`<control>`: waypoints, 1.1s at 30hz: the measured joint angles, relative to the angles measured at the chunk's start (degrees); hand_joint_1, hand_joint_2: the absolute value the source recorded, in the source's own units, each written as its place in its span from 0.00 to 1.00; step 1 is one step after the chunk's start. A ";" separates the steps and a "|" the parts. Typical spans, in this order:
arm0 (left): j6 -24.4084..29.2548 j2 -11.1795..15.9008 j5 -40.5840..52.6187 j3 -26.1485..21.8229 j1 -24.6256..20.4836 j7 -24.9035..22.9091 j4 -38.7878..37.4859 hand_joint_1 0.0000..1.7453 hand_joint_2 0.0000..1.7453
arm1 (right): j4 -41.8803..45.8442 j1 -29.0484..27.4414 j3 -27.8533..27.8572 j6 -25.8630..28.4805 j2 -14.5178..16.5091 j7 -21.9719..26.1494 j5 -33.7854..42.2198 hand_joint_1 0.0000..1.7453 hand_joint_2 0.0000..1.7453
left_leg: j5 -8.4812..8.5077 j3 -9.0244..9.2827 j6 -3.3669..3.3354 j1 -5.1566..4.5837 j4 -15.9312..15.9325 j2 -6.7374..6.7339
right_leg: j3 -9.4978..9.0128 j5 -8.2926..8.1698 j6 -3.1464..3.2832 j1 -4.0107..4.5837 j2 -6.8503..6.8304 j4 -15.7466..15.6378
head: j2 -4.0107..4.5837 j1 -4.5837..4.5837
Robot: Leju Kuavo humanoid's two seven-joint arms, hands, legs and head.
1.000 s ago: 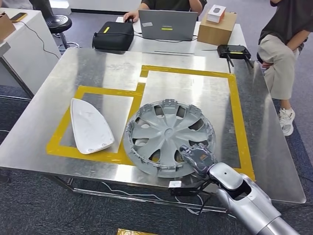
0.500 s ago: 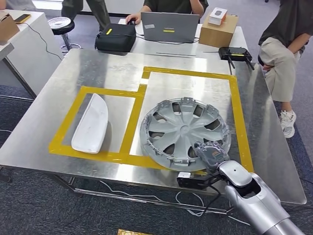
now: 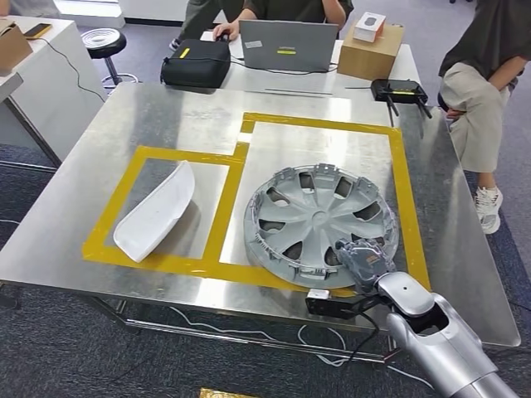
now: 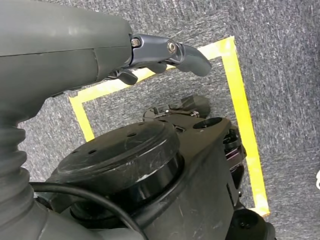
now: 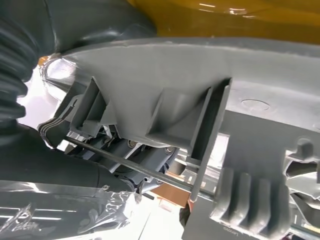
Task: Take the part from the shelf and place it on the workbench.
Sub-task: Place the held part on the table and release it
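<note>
- Right hand [image 3: 358,259] is seen at the near rim of the grey hubcap [image 3: 319,222], fingers closed over the rim; the right wrist view confirms the rim's ribbed underside is gripped.
- Left hand [image 4: 166,52] is seen hanging over grey carpet and a yellow floor-tape outline; nothing is held, fingers loosely extended and apart.
- Step judged: placing phase. The hubcap is already on the table [image 3: 94,191], inside the larger yellow tape frame [image 3: 401,174], near rim overlapping the frame's near strip.
- Whether the hubcap lies fully flat cannot be told; the held edge may be slightly raised.
- Next move calls for: the rim to be lowered until settled, the fingers to be released, and the hand to be drawn back toward the robot without the rim clips being snagged.
- Risk judged: the disc could be dragged over the slick metal if the fingers catch on withdrawal.
- A white plastic cover part [image 3: 154,211] lies tilted in the smaller tape frame to the left, well apart from the hubcap.
- Table top is bare brushed steel, reflective, framed with yellow tape; low friction is to be expected.
- Far side: a second table carries a black case [image 3: 195,61], an open laptop [image 3: 287,43], a cardboard box [image 3: 368,50] with a small white box on top, and a black router [image 3: 394,87].
- One person is seated behind the laptop, another at far right; a black stool [image 3: 100,39] stands at far left.
</note>
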State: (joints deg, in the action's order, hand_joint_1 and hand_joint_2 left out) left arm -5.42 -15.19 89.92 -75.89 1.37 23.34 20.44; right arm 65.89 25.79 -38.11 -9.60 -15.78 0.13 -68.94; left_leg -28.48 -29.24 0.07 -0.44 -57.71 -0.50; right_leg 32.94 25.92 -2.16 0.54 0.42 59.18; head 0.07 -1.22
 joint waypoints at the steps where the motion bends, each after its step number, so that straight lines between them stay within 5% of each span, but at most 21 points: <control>1: 0.00 -0.01 -0.08 -0.01 0.00 0.02 0.00 0.00 0.00 | 0.06 -0.05 0.08 0.02 0.00 -0.04 -0.01 0.17 1.00 | 0.00 0.00 0.00 0.00 0.00 0.00 | 0.00 0.00 0.00 0.00 0.00 0.00 | 0.00 0.00; 4: 0.00 -0.04 -0.31 -0.19 -0.01 0.13 0.00 0.00 0.00 | 0.25 -0.47 0.68 0.03 0.01 -0.22 -0.10 0.00 1.00 | 0.00 -0.01 0.00 0.00 0.00 0.00 | -0.04 -0.01 0.00 0.00 0.02 -0.01 | 0.00 -0.01; 21: 0.70 -0.21 -0.03 -1.33 -0.02 -0.72 0.01 0.00 0.00 | 5.39 -4.26 4.01 1.54 0.04 -0.35 -0.38 0.00 1.00 | 0.02 -0.17 -0.03 0.01 0.00 -0.01 | -0.10 -0.05 -0.03 0.00 0.02 -0.02 | 0.00 -0.01; 25: 0.70 -0.22 -0.03 -1.35 -0.02 -0.73 0.01 0.00 0.00 | 6.13 -4.86 4.40 1.63 0.04 0.26 0.62 0.00 0.00 | 0.01 -0.21 -0.01 0.02 0.00 -0.01 | -0.06 -0.05 -0.03 0.00 0.03 -0.02 | 0.00 -0.01; 33: 0.46 -0.31 -0.03 -1.74 0.04 -0.39 0.02 0.00 0.00 | 15.46 -12.92 5.26 3.05 0.42 7.71 16.51 0.00 0.00 | 0.00 -0.68 -0.02 -0.06 -0.01 0.02 | 0.27 -0.11 -0.11 -0.11 0.00 -0.07 | 0.00 -0.01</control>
State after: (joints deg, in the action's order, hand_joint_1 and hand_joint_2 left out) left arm -4.96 -15.50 89.89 -77.63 1.42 22.96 20.46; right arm 81.34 12.87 -32.85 -6.55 -15.36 7.85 -52.43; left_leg -28.48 -29.92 0.05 -0.50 -57.72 -0.47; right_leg 33.20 25.81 -2.28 0.43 0.42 59.11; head 0.07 -1.23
